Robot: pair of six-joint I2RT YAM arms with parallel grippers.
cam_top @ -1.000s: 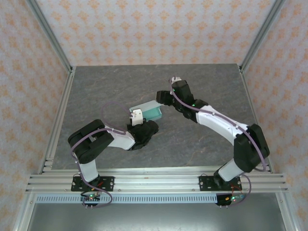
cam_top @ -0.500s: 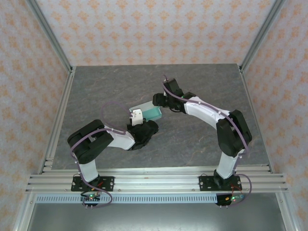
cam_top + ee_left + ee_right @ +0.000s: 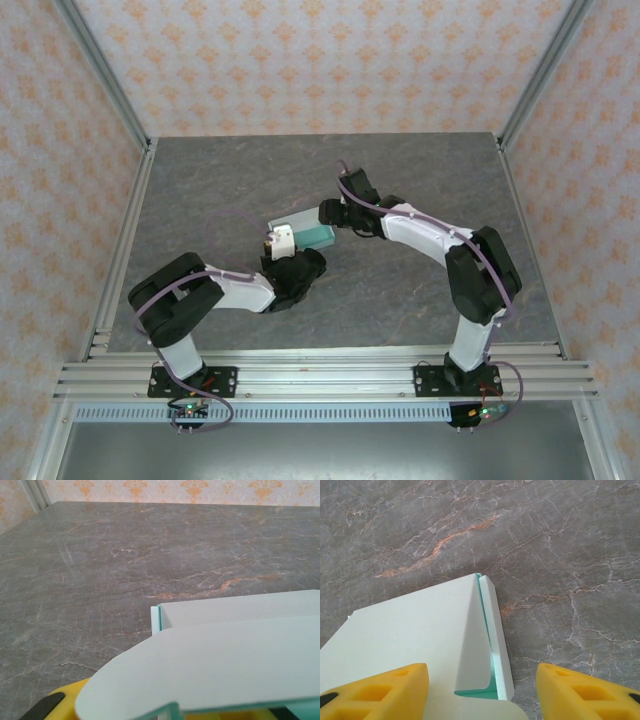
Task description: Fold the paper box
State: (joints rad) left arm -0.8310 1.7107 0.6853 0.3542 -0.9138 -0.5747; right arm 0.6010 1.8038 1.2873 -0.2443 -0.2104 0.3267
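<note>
The paper box (image 3: 308,234) is pale mint card, half folded, lying on the table between both arms. In the left wrist view a rounded flap of the box (image 3: 225,660) covers my left gripper's jaws, and a bit of one yellow finger (image 3: 67,697) shows under its left edge. My left gripper (image 3: 290,246) is at the box's near left end. My right gripper (image 3: 482,695) stands open at the box's right end (image 3: 328,213), its fingers straddling a raised side wall of the box (image 3: 420,630). The left fingertip (image 3: 375,690) is over the panel and the right one over bare table.
The grey marbled tabletop (image 3: 400,290) runs to aluminium frame rails (image 3: 125,240) at the left, right and near edges. Patterned walls close in the back and sides. The two arms' grippers come near each other over the middle.
My right gripper has come down and left to the box's right end, its arm folding in. The left arm's elbow has swung a little left. The box has barely shifted.
</note>
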